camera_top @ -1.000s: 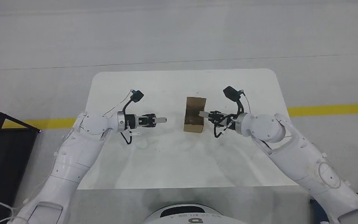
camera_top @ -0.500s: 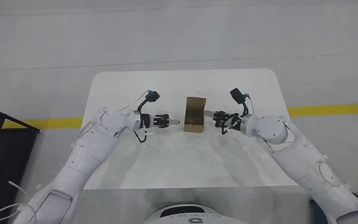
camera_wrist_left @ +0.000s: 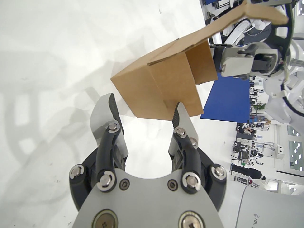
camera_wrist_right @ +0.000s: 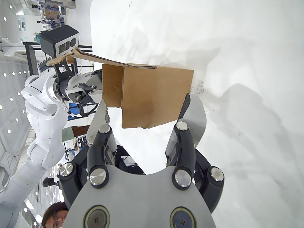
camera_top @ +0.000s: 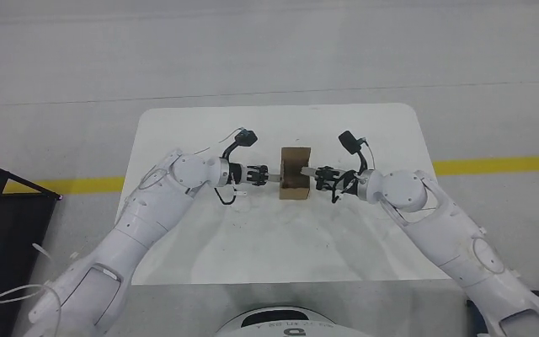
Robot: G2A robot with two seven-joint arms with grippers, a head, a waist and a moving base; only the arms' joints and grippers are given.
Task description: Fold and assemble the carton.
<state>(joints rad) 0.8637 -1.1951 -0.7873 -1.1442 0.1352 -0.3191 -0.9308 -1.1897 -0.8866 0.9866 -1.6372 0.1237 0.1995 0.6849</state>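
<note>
Carton [camera_top: 294,173] stands on the table [camera_top: 210,244] between our left jaws and right jaws, long axis crosswise to them; both gape open, equally near, flanking its sides

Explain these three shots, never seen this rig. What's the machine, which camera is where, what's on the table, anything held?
It is a two-armed robot at a white table. The wide picture looks down from a camera above the arms. The other two come from cameras on each wrist, looking past that arm's end effector. On the table stands one brown carton, partly folded, with one long flap open. The left end effector sits at one side of it, and the right end effector at the opposite side. Both are open, not clamped on the carton, so nothing is held.
</note>
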